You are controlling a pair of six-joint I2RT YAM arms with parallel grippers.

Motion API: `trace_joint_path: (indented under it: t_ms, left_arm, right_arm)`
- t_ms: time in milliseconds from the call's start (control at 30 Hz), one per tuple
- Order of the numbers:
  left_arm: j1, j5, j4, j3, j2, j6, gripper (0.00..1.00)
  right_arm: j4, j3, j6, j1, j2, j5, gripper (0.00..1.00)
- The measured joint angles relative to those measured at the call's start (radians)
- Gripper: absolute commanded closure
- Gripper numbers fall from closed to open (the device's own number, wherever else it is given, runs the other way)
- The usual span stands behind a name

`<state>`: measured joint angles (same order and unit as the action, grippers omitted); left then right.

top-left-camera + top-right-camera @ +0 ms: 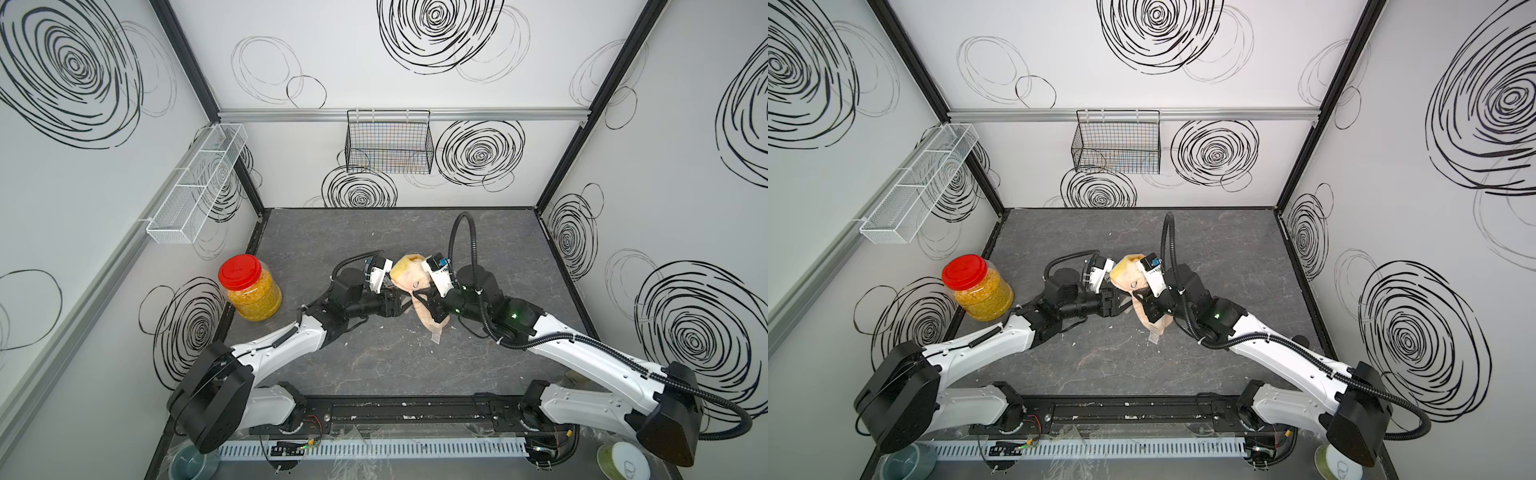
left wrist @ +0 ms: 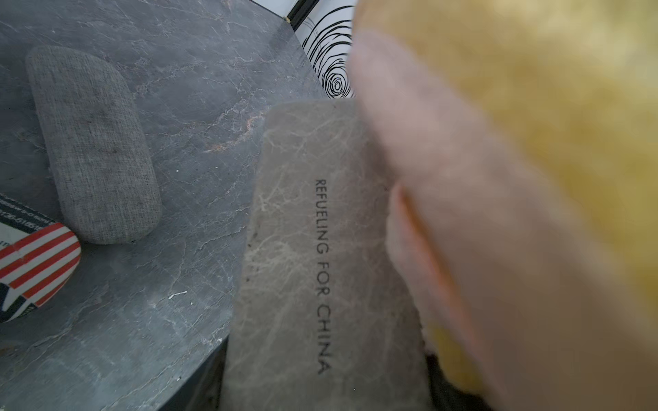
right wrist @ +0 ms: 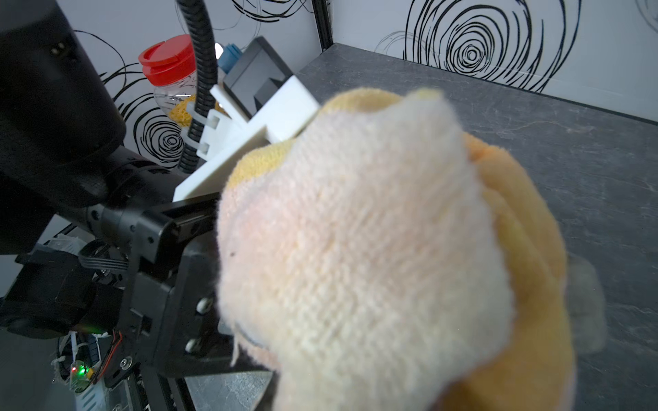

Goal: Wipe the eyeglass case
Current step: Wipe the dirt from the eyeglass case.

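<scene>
Eyeglass case point(image 2: 320, 249) pinched in L claw point(image 1: 404, 304); R claw point(image 1: 430, 306) clamps cloth point(image 1: 409, 272) onto it.

The dark grey marbled tabletop point(image 1: 374, 365) carries a red-lidded jar of yellow grains point(image 1: 250, 291). Well apart from the jar, the labelled tail of a cloth point(image 1: 428, 325) seems to reach the surface. The left wrist view shows a grey fabric eyeglass case point(image 2: 94, 142) lying flat, with a stars-and-stripes case point(image 2: 35, 263) just beside it.
</scene>
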<state>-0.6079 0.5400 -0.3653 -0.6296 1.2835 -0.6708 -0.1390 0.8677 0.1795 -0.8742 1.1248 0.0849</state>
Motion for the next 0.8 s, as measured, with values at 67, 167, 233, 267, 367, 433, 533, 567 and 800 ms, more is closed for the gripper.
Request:
trace_joint_path:
  t_ms: [67,167,233,267,367,433,533,567,800]
  left_arm:
    - [0.000,0.000,-0.002,0.000,0.000,0.002,0.40]
    - [0.000,0.000,-0.002,0.000,0.000,0.005,0.40]
    - [0.000,0.000,-0.002,0.000,0.000,0.005,0.40]
    - [0.000,0.001,-0.003,0.000,0.000,0.005,0.40]
    - [-0.001,0.002,-0.005,0.000,0.000,0.005,0.40]
    - [-0.001,0.001,-0.004,0.000,0.000,0.005,0.40]
    - [-0.002,0.002,-0.005,0.000,0.000,0.008,0.40]
    - [-0.002,0.002,-0.006,0.000,0.000,0.009,0.40]
    - [-0.005,0.010,-0.013,-0.001,0.000,0.018,0.40]
  right_arm:
    - [-0.001,0.000,0.005,0.009,-0.003,-0.037,0.82]
    - [-0.008,0.003,0.013,0.047,-0.005,-0.091,0.82]
    - [-0.028,0.018,0.021,0.092,0.002,-0.136,0.82]
    - [-0.032,0.026,0.023,0.106,0.007,-0.151,0.82]
    - [-0.048,0.048,0.022,0.130,0.020,-0.154,0.82]
    - [-0.051,0.050,0.014,0.119,0.020,-0.116,0.82]
    - [-0.037,0.040,-0.007,0.061,0.007,-0.040,0.82]
    - [-0.034,0.035,-0.013,0.042,0.000,-0.014,0.82]
    - [-0.030,0.023,-0.015,0.015,-0.007,-0.043,0.81]
